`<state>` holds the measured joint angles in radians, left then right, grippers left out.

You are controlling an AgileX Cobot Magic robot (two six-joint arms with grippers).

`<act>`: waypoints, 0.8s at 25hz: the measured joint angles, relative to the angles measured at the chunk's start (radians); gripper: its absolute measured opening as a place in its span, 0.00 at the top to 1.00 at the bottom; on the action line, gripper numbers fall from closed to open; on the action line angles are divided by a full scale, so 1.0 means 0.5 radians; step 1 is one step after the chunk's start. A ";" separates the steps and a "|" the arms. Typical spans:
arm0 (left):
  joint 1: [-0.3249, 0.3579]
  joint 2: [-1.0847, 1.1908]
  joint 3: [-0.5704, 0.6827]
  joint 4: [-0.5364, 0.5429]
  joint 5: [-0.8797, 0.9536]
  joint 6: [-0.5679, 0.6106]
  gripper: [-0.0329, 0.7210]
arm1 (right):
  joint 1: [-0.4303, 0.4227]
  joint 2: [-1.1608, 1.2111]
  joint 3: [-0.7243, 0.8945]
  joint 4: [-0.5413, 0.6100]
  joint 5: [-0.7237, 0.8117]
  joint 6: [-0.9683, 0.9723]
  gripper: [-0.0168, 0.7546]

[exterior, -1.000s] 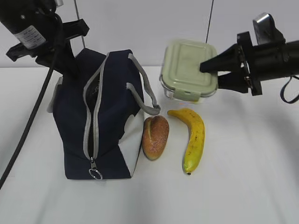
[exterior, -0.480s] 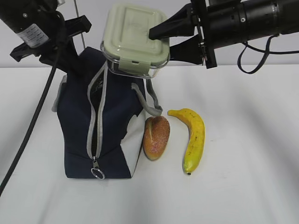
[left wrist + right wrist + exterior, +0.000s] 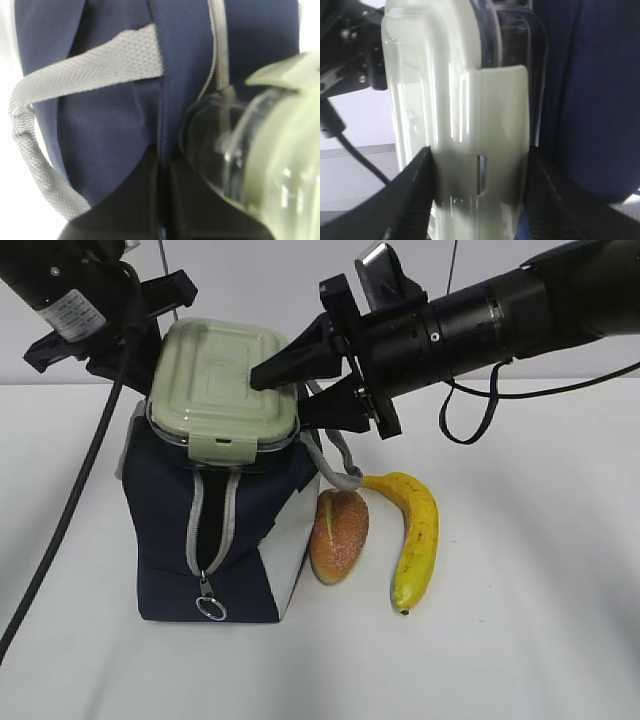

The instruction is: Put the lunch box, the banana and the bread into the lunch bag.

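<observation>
The navy lunch bag [image 3: 215, 530] stands upright on the white table [image 3: 520, 620], its grey zipper part open down the front with the metal ring pull [image 3: 208, 609] hanging at the bottom. A grey strap handle [image 3: 335, 465] loops off its right side. The bread [image 3: 338, 536] leans touching the bag's white side panel; the banana [image 3: 412, 538] lies just beyond the bread, farther from the bag. The lunch box [image 3: 225, 388], clear glass under a sage-green snap-lock lid, sits over the bag's top opening, clamped on its end by the right gripper [image 3: 292, 390]. The left gripper [image 3: 150, 360] is behind the bag; its jaws are shut.
</observation>
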<state>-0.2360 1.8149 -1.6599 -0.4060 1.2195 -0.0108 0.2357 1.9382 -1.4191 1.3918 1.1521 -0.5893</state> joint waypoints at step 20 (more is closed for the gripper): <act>0.000 0.002 0.000 -0.047 -0.008 0.035 0.96 | 0.005 0.084 -0.005 -0.575 -0.314 0.218 0.48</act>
<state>-0.2361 1.8158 -1.6599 -0.4295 1.2157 0.0069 0.2384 1.9803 -1.4214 1.1041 0.9953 -0.4804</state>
